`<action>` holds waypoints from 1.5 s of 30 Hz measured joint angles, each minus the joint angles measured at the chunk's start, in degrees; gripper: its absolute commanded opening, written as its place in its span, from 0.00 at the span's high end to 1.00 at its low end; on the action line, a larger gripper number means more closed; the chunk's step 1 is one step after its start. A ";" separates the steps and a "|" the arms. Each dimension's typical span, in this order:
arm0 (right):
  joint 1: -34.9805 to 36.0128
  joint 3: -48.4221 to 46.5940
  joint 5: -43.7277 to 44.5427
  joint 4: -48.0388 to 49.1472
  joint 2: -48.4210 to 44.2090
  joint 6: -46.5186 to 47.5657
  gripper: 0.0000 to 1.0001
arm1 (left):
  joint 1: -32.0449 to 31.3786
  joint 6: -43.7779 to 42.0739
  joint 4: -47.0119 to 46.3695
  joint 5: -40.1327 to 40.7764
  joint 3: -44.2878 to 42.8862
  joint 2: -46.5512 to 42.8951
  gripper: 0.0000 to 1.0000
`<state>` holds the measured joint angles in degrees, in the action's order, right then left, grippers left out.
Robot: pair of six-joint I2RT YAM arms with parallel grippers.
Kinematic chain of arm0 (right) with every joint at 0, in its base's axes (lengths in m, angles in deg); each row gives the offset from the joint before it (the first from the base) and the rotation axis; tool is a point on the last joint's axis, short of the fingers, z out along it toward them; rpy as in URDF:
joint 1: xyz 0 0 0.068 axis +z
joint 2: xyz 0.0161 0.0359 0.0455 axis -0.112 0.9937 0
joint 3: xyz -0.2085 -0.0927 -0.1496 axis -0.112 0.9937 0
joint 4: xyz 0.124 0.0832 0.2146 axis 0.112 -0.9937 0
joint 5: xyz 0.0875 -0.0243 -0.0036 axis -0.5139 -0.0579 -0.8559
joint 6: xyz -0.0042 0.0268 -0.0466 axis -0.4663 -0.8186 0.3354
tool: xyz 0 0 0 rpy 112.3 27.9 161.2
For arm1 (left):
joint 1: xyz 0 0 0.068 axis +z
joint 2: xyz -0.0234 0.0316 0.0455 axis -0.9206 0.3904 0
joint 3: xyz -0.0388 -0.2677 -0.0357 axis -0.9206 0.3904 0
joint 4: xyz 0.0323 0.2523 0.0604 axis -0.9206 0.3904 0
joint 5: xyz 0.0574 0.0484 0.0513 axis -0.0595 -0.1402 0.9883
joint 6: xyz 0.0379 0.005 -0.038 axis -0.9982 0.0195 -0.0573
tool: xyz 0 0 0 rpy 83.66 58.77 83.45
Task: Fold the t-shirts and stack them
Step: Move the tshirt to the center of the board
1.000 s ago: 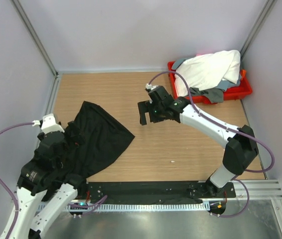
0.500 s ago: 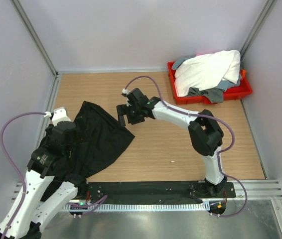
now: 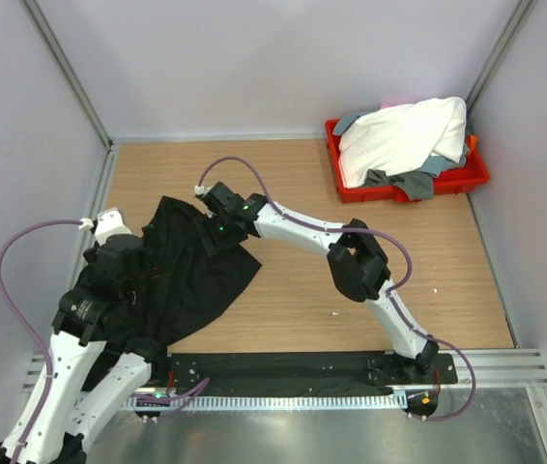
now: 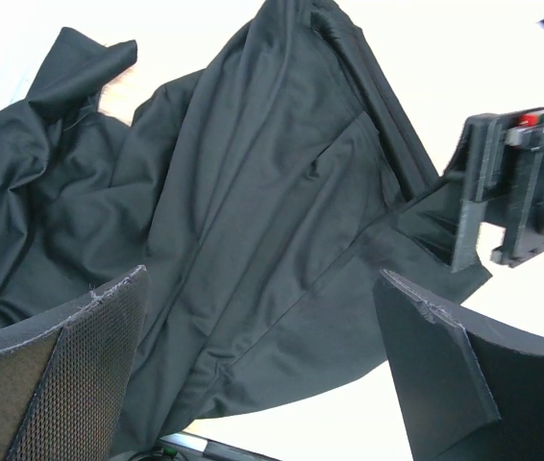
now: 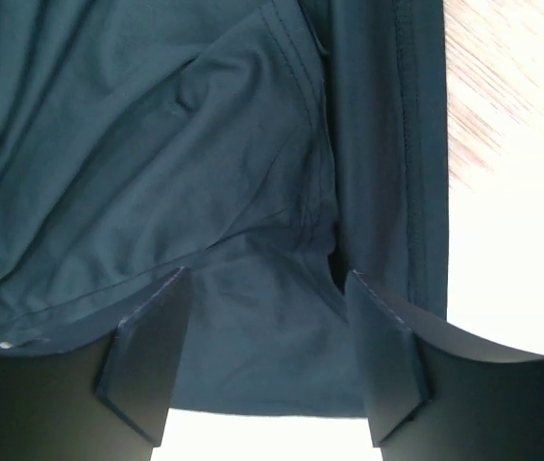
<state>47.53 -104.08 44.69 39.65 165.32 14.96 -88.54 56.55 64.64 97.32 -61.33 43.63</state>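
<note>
Black shirt (image 3: 196, 280) unfolded.
We find left end effector (image 4: 260, 279), right end effector (image 5: 267, 276) wide above it, likely for spreading.

Seen from the overhead camera, my left arm (image 3: 100, 300) covers the near corner of the black t-shirt (image 3: 206, 275), and the right gripper (image 3: 217, 232) has fingertips I cannot pick out against the dark cloth. In the red tray (image 3: 465, 180), the grey t-shirt (image 3: 401, 183) lies mostly buried under the white t-shirt (image 3: 404, 135). Both wrist views crop the black fabric at their edges.
</note>
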 measured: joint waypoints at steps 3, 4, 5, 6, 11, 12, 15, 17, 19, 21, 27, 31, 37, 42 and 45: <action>0.37 -2.34 0.92 -1.42 2.56 0.63 0.37 | 0.81 -0.04 -0.02 -0.44 0.00 0.15 0.00; 0.35 -2.82 1.18 -2.12 3.32 0.72 0.38 | 0.98 -0.07 -0.02 -0.59 0.00 0.15 0.00; 0.37 -3.10 1.40 -2.51 3.98 0.79 0.38 | 1.14 -0.07 -0.02 -0.72 0.00 0.13 0.00; 0.37 -3.30 1.62 -2.95 4.57 0.83 0.38 | 1.33 -0.13 -0.02 -0.90 0.00 0.13 0.00; 0.37 -3.37 2.73 -4.57 6.45 1.16 0.63 | 2.27 -0.61 -0.04 -1.25 0.00 0.00 0.00; 0.39 -3.34 2.80 -4.81 6.51 1.20 0.68 | 2.38 -0.66 -0.04 -1.36 0.00 -0.09 0.00; 0.66 -3.34 2.93 -5.01 6.51 1.25 0.78 | 2.58 -0.83 -0.07 -1.57 0.00 -0.55 0.00; 0.79 -3.21 3.26 -5.05 6.51 1.16 0.80 | 2.60 -0.85 -0.09 -1.60 0.00 -0.92 0.00; 0.94 -2.62 4.20 -5.01 6.40 1.16 0.81 | 2.67 -0.85 -0.09 -1.60 0.00 -1.25 0.00; 1.05 -1.68 5.60 -5.03 5.60 1.20 0.81 | 2.75 -0.85 -0.13 -1.62 0.00 -1.38 0.00; 1.07 9.05 13.44 -6.43 -3.85 2.01 0.81 | 2.80 -0.87 -0.48 -1.62 0.00 -1.84 0.00; 1.07 20.90 20.59 -7.43 -16.22 2.29 0.81 | 2.80 -0.87 -0.57 -1.62 0.00 -2.38 0.00; 0.42 41.64 26.56 -6.91 -36.57 -0.87 0.69 | 2.80 -1.03 -0.98 -2.03 0.00 -2.54 0.00; 0.26 48.17 22.25 -4.87 -40.70 -2.56 0.31 | 2.80 -1.05 -1.09 -2.29 0.00 -1.92 0.00; 0.24 44.17 17.40 -2.69 -37.35 -2.05 0.34 | 2.89 -1.07 -1.14 -2.47 0.00 -1.03 0.00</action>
<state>47.77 -59.91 62.09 36.96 127.96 12.91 -85.65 55.48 63.50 94.85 -61.33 42.60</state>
